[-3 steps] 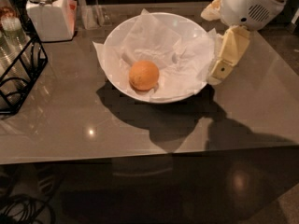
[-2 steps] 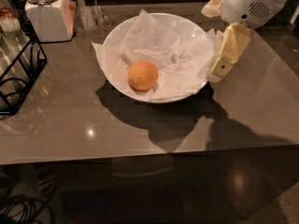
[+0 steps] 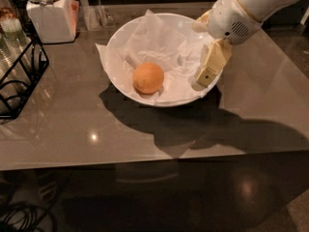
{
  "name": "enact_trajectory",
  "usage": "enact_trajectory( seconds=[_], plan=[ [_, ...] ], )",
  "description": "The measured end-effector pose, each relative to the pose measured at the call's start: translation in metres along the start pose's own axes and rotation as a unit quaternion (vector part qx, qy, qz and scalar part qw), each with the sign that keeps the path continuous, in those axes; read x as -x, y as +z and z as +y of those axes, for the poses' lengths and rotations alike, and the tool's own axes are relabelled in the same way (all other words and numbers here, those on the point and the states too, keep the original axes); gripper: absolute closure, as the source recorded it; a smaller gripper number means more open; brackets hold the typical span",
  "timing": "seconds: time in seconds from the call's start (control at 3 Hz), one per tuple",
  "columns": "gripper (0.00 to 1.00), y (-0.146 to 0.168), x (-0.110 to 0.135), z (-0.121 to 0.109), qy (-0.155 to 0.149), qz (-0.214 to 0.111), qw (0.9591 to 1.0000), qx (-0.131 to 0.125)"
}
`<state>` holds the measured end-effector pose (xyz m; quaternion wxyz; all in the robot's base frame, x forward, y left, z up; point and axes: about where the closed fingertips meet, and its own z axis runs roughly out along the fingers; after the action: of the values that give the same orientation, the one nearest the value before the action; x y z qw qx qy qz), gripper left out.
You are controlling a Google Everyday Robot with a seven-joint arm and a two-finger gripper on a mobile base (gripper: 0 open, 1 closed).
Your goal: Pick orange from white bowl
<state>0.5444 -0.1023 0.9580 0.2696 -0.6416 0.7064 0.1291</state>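
Observation:
The orange (image 3: pixel 148 78) lies on crumpled white paper in the left middle of the white bowl (image 3: pixel 117 36), which stands on the grey table. My gripper (image 3: pixel 205 76) hangs from the white arm that comes in from the upper right. It reaches down over the bowl's right rim, inside the bowl, about a hand's width to the right of the orange and apart from it. Nothing shows in the gripper.
A white lidded jar (image 3: pixel 46 11) stands at the back left, with a clear glass holder (image 3: pixel 92 11) beside it. A black wire rack (image 3: pixel 21 74) stands at the left edge. The table's front edge (image 3: pixel 145 162) runs below the bowl.
My gripper has moved left and a little down, from outside the bowl's right rim to over its inner right side. The orange and the bowl have not moved.

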Motion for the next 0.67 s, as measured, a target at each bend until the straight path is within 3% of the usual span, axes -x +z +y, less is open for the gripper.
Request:
enact_trajectory(
  seconds=[0.33, 0.67],
  plan=[
    [0.07, 0.0036, -0.002, -0.0009, 0.002, -0.001, 1.0, 0.003],
    [0.22, 0.0036, -0.002, -0.0009, 0.002, -0.001, 1.0, 0.003]
  ],
)
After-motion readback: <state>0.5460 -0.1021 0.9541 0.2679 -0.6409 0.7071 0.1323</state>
